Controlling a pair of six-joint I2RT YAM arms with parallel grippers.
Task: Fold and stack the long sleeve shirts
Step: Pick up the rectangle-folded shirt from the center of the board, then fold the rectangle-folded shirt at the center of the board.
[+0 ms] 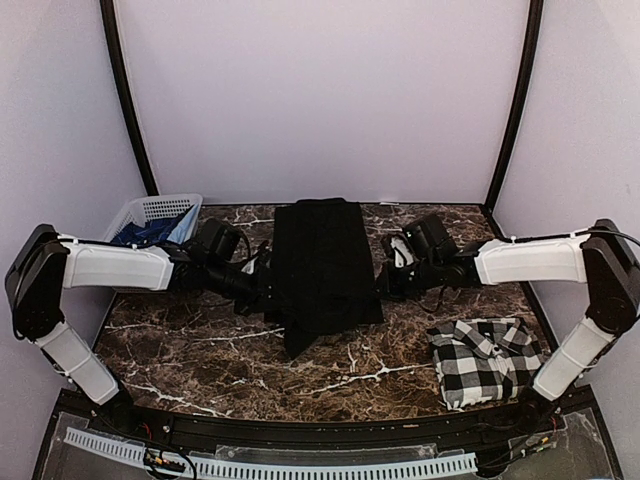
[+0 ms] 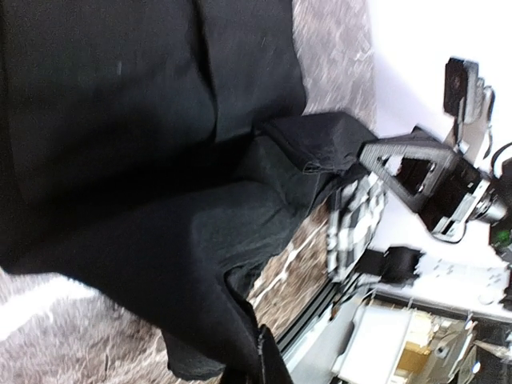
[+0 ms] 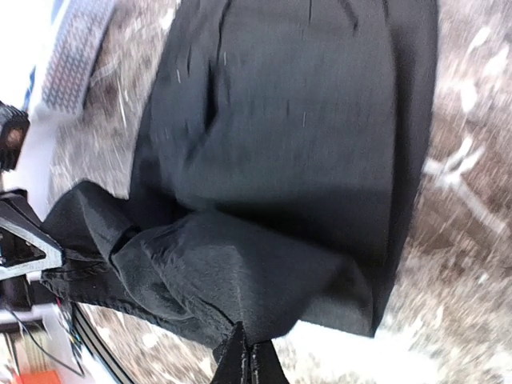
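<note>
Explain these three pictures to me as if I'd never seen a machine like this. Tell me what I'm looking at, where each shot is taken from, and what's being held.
This is a robot with two white-and-black arms bolted at the near edge of a dark marble-patterned table. The wide picture looks down from above and behind them; the other two come from cameras on each wrist. In the middle lies a plain black cloth shirt, partly folded. The left gripper and the right gripper are each pinched shut on an edge of it. A folded black-and-white checked shirt sits at the near right. A white plastic lattice basket, holding something blue, stands at the far left.
</note>
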